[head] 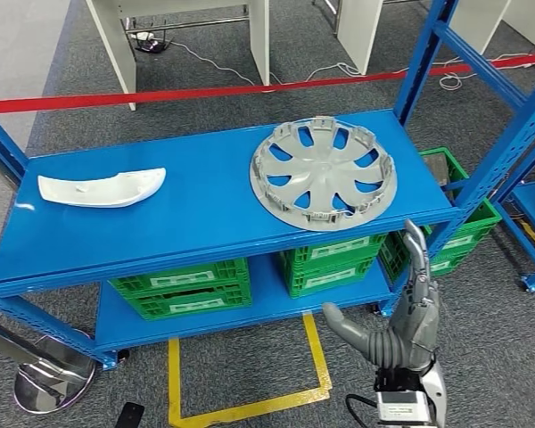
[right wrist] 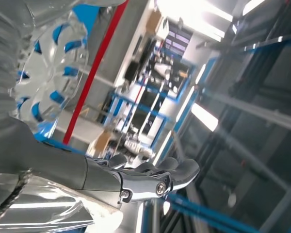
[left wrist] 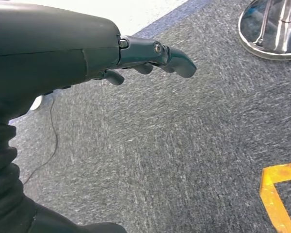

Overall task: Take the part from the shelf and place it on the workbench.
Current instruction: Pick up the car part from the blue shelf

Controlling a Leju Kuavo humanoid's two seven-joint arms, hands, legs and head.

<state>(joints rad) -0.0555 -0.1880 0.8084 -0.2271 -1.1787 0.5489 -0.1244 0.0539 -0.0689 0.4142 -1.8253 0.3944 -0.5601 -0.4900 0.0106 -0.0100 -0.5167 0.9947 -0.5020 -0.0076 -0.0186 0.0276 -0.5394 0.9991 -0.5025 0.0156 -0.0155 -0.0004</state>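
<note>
— How do your arms stand?

— My right hand (head: 413, 312) is raised in front of the blue shelf (head: 204, 201), below its front edge, palm turned inward, fingers pointing up toward the shelf and thumb stuck out sideways. My left hand (left wrist: 100, 53) hangs low over the grey carpet (left wrist: 173, 145), fingers stretched out almost level.

— Holding anything?

— Nothing. The right hand is spread, fingers straight and loosely together, thumb wide apart from them, touching nothing. The left hand is empty too, fingers extended with a slight curl at the tips.

— And the part?

— The grey wheel cover (head: 323, 172) lies flat on the top shelf, just above and beyond my right fingertips, its rim slightly overhanging the front edge. A white curved trim piece (head: 102, 188) lies on the same shelf, well away toward my left side.

— What else is around?

— Green crates (head: 181, 287) sit on the lower shelf behind my right hand. Yellow tape (head: 251, 406) marks the carpet beside it, a red barrier strip (head: 184, 94) runs beyond the shelf, and a round chrome base (left wrist: 270, 29) stands on the carpet ahead of my left fingers.
</note>
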